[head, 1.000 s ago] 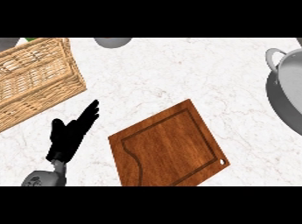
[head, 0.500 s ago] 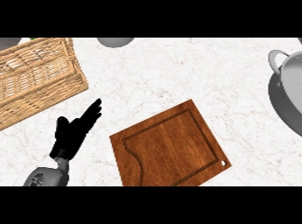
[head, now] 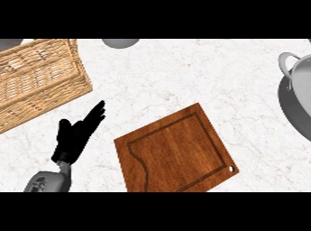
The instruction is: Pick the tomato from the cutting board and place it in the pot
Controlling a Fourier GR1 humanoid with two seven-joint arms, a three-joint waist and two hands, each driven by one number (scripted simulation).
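Observation:
A brown wooden cutting board (head: 174, 151) lies tilted on the white marble counter, low in the middle of the head view, with nothing on it. No tomato shows anywhere. The grey metal pot (head: 305, 101) stands at the right edge, partly cut off, one handle at its upper left. My left hand (head: 78, 133) rests open at the lower left, fingers straight and pointing up and to the right, just left of the board and apart from it. My right hand is out of view.
A wicker basket (head: 31, 83) fills the upper left, close above my left hand. A small grey round object (head: 120, 43) peeks in at the top edge. White marble counter lies between the board and the pot.
The left hand and forearm have hardly moved. The board, pot and basket keep their places.

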